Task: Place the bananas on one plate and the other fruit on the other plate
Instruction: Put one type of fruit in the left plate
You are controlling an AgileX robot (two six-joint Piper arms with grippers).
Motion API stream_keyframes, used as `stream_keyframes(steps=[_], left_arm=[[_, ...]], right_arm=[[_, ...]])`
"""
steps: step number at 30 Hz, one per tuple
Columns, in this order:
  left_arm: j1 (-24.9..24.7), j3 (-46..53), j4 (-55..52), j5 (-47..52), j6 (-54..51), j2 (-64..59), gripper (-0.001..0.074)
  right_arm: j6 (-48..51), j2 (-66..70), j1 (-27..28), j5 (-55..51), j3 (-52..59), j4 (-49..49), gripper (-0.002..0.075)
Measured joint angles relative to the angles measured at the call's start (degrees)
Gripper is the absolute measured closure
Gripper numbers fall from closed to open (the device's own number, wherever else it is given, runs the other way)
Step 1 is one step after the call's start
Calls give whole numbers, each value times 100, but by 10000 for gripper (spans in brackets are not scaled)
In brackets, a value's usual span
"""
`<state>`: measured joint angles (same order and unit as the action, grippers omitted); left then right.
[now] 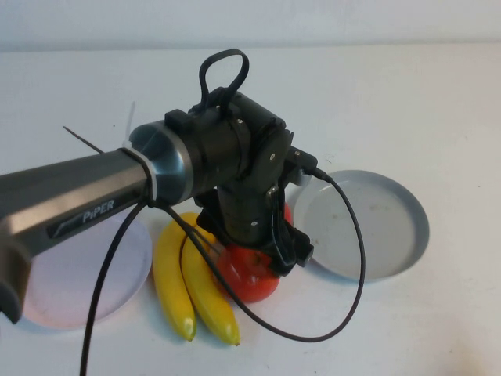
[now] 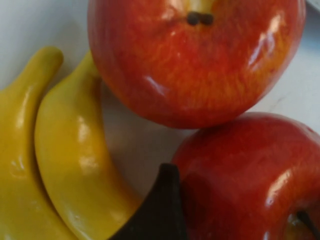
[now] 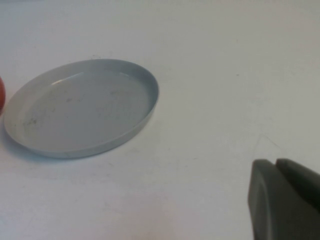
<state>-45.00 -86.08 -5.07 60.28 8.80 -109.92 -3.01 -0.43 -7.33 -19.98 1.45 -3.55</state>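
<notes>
White surface (image 1: 438,102) seen bare at back | left gripper (image 1: 270,254) lowered over apples (image 2: 200,60), one finger (image 2: 160,210) touching the near apple, jaws open | bananas (image 1: 188,286) beside apples, between pink plate (image 1: 78,290) and grey-blue plate (image 1: 383,223) | right gripper (image 3: 285,200) near grey-blue plate, jaws seen closed, nothing held

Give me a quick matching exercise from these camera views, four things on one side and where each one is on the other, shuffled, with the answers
Things:
1. bananas
2. grey-blue plate
3. pink plate
4. left claw

Places:
A. on the robot's right side of the table, nothing in it
B. lowered over the apples
C. partly hidden under the left arm
D. on the table between the pink plate and the apples

Pairs: 1-D, 2-A, 3-C, 4-B

The right claw sits parked near the grey-blue plate.
</notes>
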Motion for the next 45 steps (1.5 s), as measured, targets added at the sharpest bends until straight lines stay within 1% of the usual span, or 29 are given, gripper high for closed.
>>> stream_keyframes(steps=[13,15,18,24,28,33,35,37,43,45], left_arm=[[0,-7,170,196,0,0,71],[0,-7,170,210,0,0,92],[0,-7,179,224,0,0,151],[0,-7,194,224,0,0,152],[0,5,153,161,0,238,152],[29,5,-297,42,0,869,153],[157,5,-418,112,0,1090,153],[416,5,-466,311,0,1204,153],[1585,149,-612,883,0,1232,153],[1821,310,-612,893,0,1232,153]], right_arm=[[0,0,0,0,0,0,741],[0,0,0,0,0,0,742],[0,0,0,0,0,0,741],[0,-3,0,0,0,0,741],[0,-12,0,0,0,0,742],[0,-25,0,0,0,0,741],[0,-38,0,0,0,0,742],[0,-38,0,0,0,0,741],[0,-38,0,0,0,0,741],[0,-38,0,0,0,0,741]])
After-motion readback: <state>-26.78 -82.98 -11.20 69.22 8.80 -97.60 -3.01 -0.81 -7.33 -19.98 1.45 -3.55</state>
